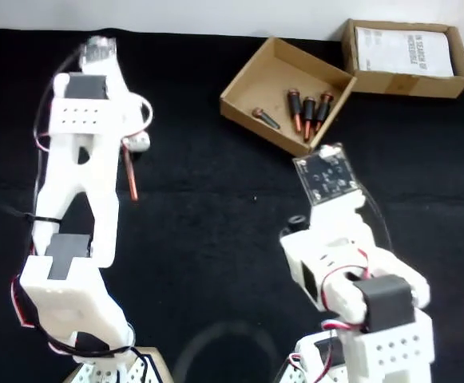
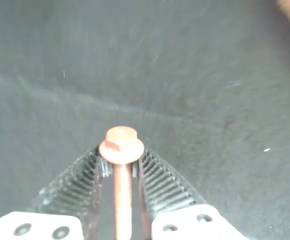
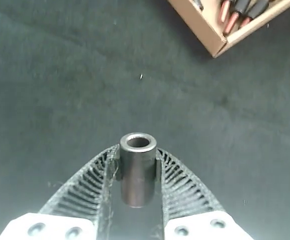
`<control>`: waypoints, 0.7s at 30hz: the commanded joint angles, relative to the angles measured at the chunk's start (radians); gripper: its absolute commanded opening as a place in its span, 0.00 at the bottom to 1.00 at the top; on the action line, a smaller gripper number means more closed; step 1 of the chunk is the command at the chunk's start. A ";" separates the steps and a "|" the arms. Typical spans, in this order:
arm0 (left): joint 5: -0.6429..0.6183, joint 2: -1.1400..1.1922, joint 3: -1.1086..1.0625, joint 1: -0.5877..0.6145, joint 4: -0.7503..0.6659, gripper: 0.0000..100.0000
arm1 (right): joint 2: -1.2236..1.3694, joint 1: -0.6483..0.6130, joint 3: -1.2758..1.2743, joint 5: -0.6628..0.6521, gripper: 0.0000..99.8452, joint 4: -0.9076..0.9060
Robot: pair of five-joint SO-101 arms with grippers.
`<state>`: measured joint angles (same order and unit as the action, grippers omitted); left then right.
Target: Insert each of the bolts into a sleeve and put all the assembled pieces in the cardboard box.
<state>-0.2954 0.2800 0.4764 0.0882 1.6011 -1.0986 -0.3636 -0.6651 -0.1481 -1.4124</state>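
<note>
- The copper bolt (image 2: 122,175) is clamped in the left end effector (image 2: 121,153). Its hex head stands just past the fingertips and its shank runs back between the closed ribbed fingers, along their length.
- The dark metal sleeve (image 3: 137,172) is gripped the same way in the right end effector (image 3: 137,151), which is closed on its sides. Its open bore faces out beyond the fingertips.
- From above, the two parts are well apart, with the bolt off to the left of the sleeve across a stretch of bare desk (image 1: 208,231). Neither part touches the surface.
- The mating seems to depend on bringing the two long axes onto one line. At present the bolt's axis runs roughly toward the near edge of the desk, and the sleeve's bore does not point at it.
- Since the head leads out of the left fingers, the shank tip may need turning toward the bore.
- The cardboard box (image 1: 267,80) lies beyond the right arm, which is the nearer of the two. It holds three assembled pieces (image 1: 309,112) and a loose bolt.
- A second box (image 1: 407,84) with a printed sheet inside sits just beside it on the black cloth.
</note>
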 commanded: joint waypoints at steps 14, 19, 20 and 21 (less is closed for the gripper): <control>0.054 -0.288 0.615 -0.005 -0.017 0.01 | -0.012 -0.033 -0.634 -0.008 0.01 1.204; -0.123 -0.404 0.704 0.013 -0.026 0.01 | -0.012 -0.150 -0.711 -0.006 0.01 1.492; -0.138 -0.424 0.717 0.013 -0.026 0.01 | -0.012 -0.173 -0.713 -0.006 0.01 1.521; -0.144 -0.443 0.731 0.013 -0.023 0.01 | -0.012 -0.191 -0.711 -0.006 0.01 1.543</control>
<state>-0.3920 -0.0867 1.1500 0.0913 1.5980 -1.0971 -0.4941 -1.3771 -0.1542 0.0176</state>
